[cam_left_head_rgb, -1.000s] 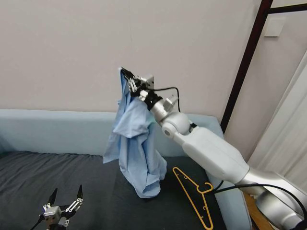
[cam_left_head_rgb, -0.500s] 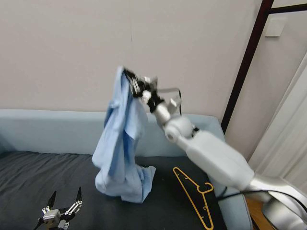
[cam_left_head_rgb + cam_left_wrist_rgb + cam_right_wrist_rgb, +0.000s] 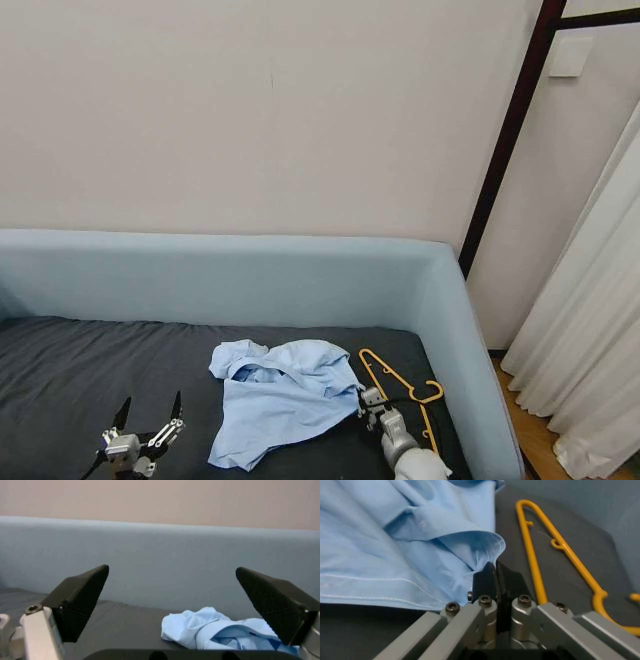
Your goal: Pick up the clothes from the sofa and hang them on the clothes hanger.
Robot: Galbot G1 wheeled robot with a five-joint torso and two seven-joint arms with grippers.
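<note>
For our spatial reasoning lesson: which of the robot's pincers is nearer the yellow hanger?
Right. The right pincer, shut on the blue shirt, sits beside the yellow hanger; the left pincer hangs open to the left of the shirt, farther off.

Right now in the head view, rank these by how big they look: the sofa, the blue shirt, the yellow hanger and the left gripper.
1. sofa
2. blue shirt, its edge pinched by the right gripper
3. yellow hanger and left gripper: they look alike, and the gripper is nearer the camera, so unranked.
</note>
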